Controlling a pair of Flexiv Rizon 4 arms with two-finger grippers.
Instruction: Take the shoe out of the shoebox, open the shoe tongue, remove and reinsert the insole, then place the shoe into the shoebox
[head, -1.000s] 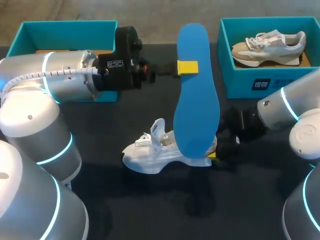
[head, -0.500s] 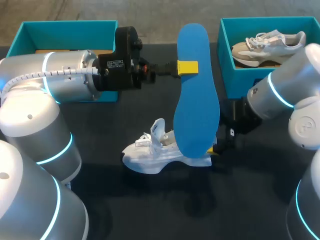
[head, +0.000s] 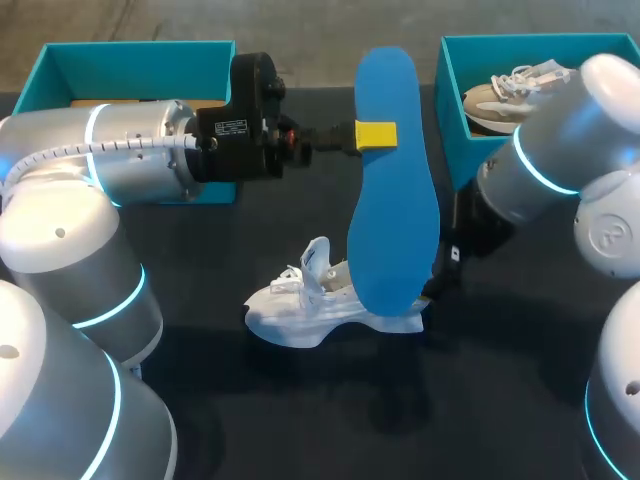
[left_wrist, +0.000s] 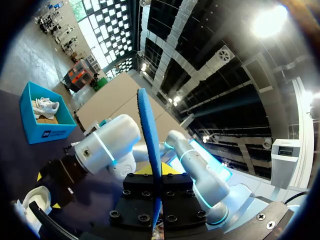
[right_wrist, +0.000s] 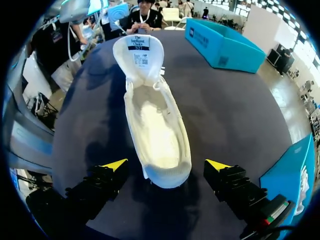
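Blue insole (head: 392, 190) hangs pinched in our left pincer (head: 372, 134); our right pincer (right_wrist: 166, 165) is spread, the white shoe (right_wrist: 155, 125) just ahead.

The left gripper (left_wrist: 155, 186) clamps the blue insole (left_wrist: 149, 145), which rises edge-on from between its fingers. Beyond it, the right gripper (left_wrist: 48, 191) hangs with yellow tips apart beside the white shoe (left_wrist: 31, 201) on the worktop (left_wrist: 20, 160). A teal shoebox (left_wrist: 49, 134) holding a second shoe (left_wrist: 45, 107) stands near the worktop's edge.

shoe tongue label (right_wrist: 138, 49): too small | shoebox sign (left_wrist: 50, 134): illegible | arm sticker (head: 228, 125): illegible
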